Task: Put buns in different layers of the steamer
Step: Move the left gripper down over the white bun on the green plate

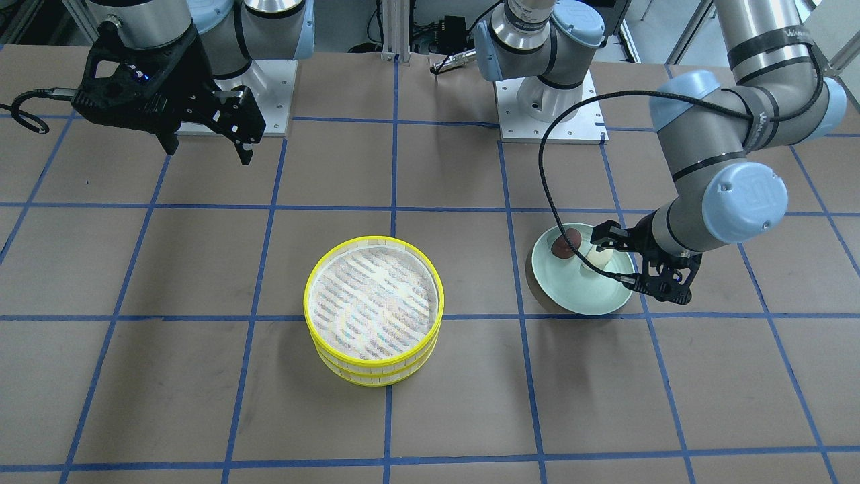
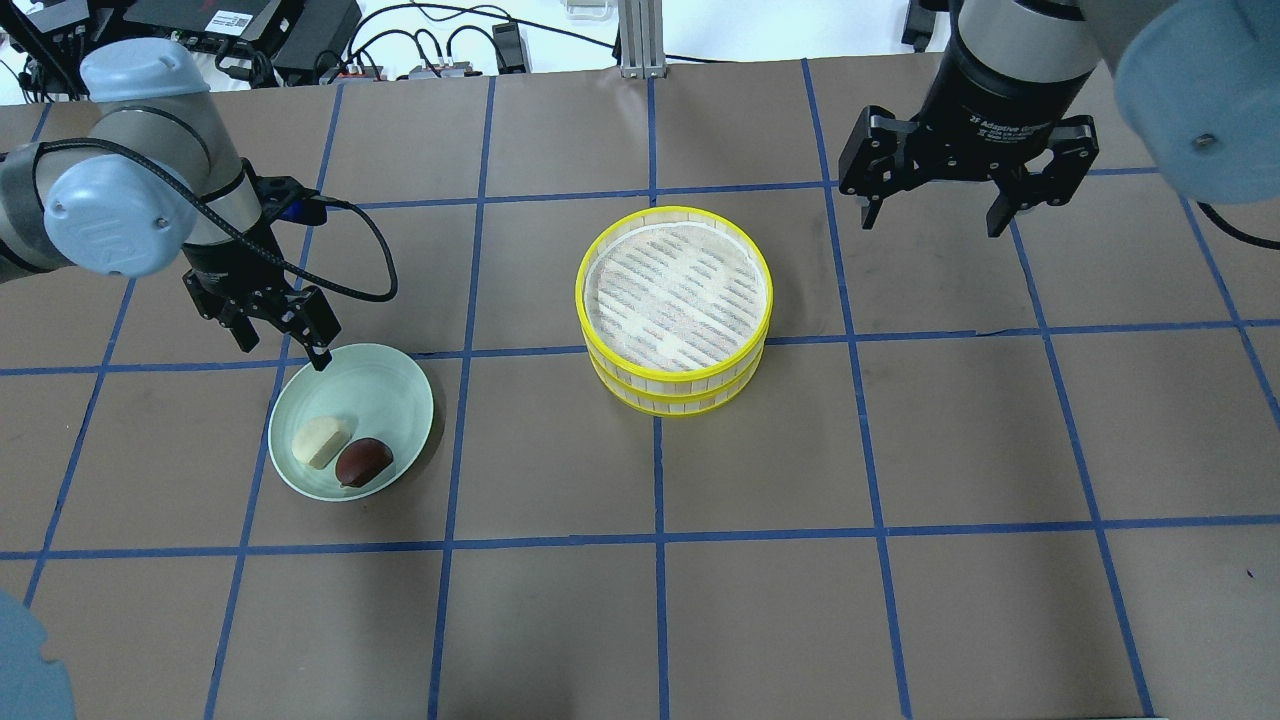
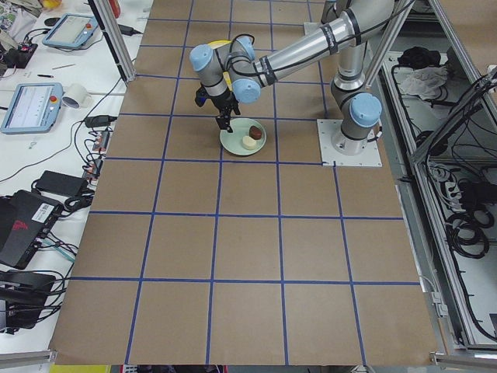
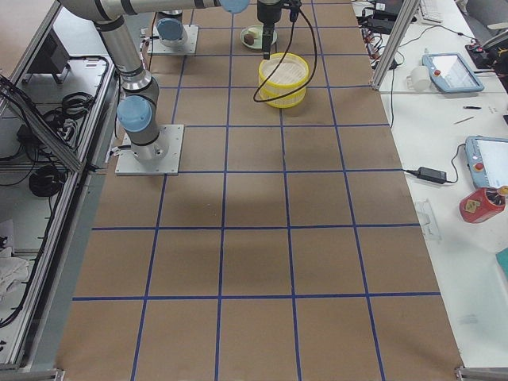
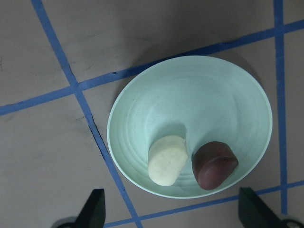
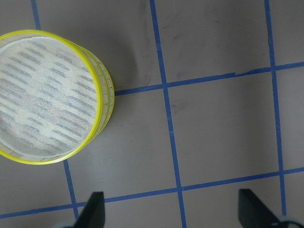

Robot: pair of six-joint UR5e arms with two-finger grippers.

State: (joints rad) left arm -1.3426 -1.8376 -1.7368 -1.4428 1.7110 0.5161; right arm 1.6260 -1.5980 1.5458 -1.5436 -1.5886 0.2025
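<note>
cream bun (image 5: 167, 159) beside brown bun (image 5: 213, 164), long axes parallel, left fingers (image 5: 94, 208) spread, right fingers (image 6: 93, 209) spread

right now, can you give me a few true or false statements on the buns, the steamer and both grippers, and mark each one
1. The cream bun and the brown bun both lie on the green plate. True.
2. The steamer has its two layers stacked. True.
3. The brown bun sits in the steamer's top layer. False: nothing shows in that layer; the brown bun is on the green plate, beside the cream bun.
4. The left gripper is shut on the cream bun. False: it is open by the green plate's rim, holding nothing.
5. The right gripper is open and holds nothing. True.
</note>
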